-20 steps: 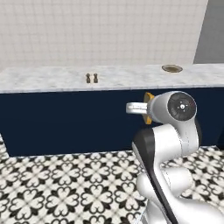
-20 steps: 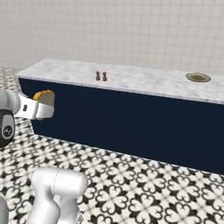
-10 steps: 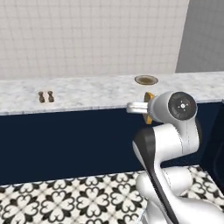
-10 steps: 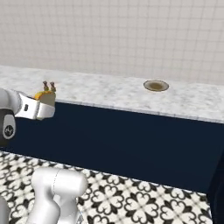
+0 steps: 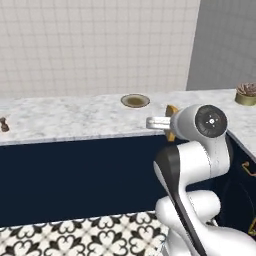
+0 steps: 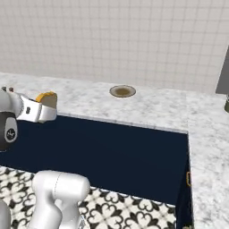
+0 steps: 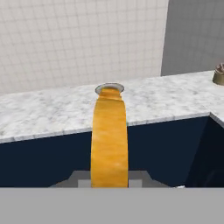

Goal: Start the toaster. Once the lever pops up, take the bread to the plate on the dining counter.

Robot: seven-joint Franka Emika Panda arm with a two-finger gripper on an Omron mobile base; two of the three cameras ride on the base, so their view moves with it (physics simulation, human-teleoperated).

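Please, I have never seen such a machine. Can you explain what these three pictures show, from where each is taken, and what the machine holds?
It is a white robot arm on a driving base in a rendered kitchen. Two pictures come from cameras on the base, behind the arm to its left and right. The third comes from a camera on the hand, looking along the pincer. The pincer is shut on the bread, a golden slice seen edge-on in the hand view. Ahead stands the dining counter, marbled on top and dark navy below. On it lies the plate, round and empty. A small potted plant stands at the far right.
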